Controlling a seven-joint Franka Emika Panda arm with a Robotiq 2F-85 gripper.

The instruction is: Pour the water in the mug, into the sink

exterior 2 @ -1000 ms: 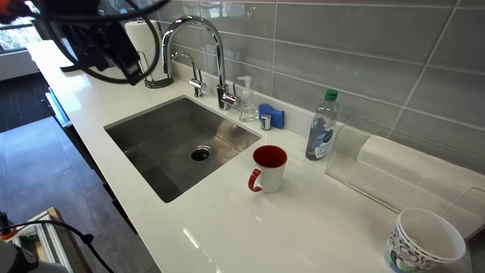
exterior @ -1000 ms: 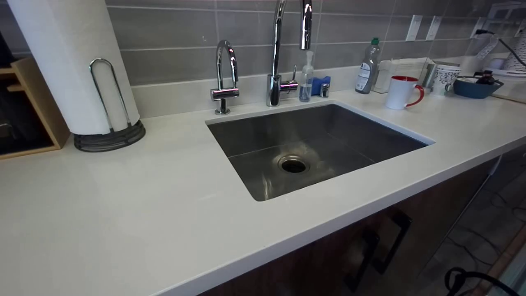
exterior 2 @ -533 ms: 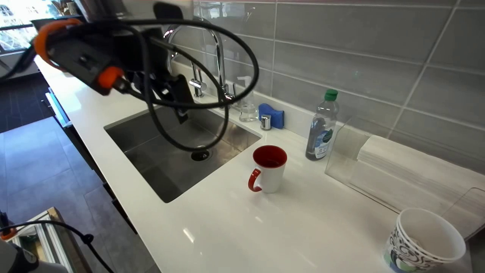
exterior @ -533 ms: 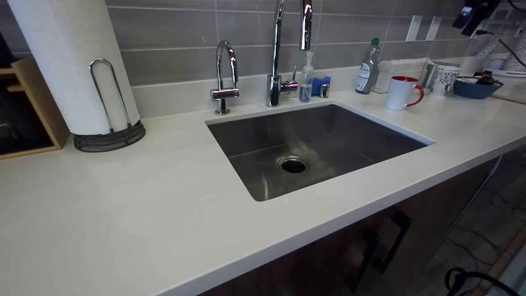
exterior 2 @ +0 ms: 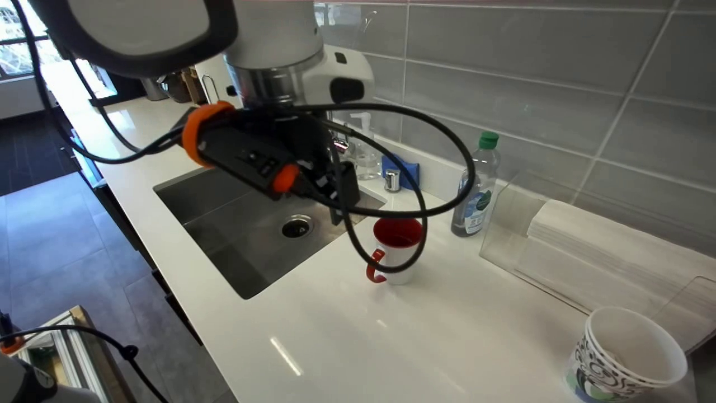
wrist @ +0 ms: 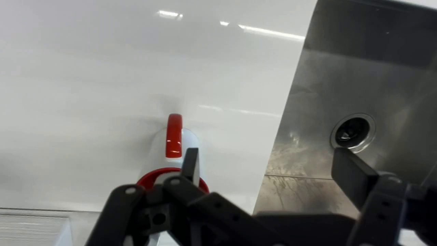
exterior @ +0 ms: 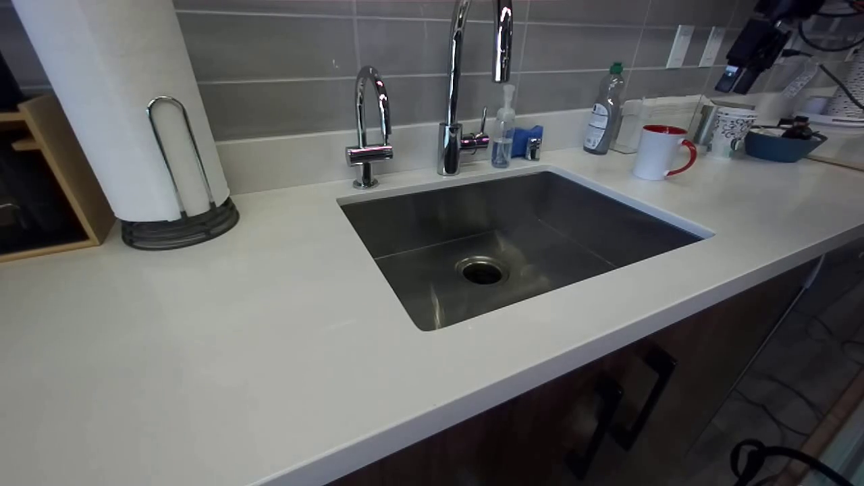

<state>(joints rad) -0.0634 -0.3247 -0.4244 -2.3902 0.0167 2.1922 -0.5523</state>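
Judging by where things stand, we are barely at the start: the mug (exterior: 655,155) sits upright on the tabletop (exterior: 270,324), just beside the sink (exterior: 540,250), and none of the lifting or tipping is done. Our tool (exterior: 735,82) hangs higher than the mug in an exterior view, and we see no contact between them. Its 2 fingers (wrist: 353,177) are spread wide with nothing held. In the wrist view, 1 of them overlaps the mug, which we take as line of sight rather than touch; the red handle (wrist: 174,136) shows plainly there. Whether the mug holds water, and how much, we cannot tell. As we see it, 4 stages are left: bringing the tool to the mug and gripping it, raising it, carrying it over the sink, and tilting it until the water runs out.
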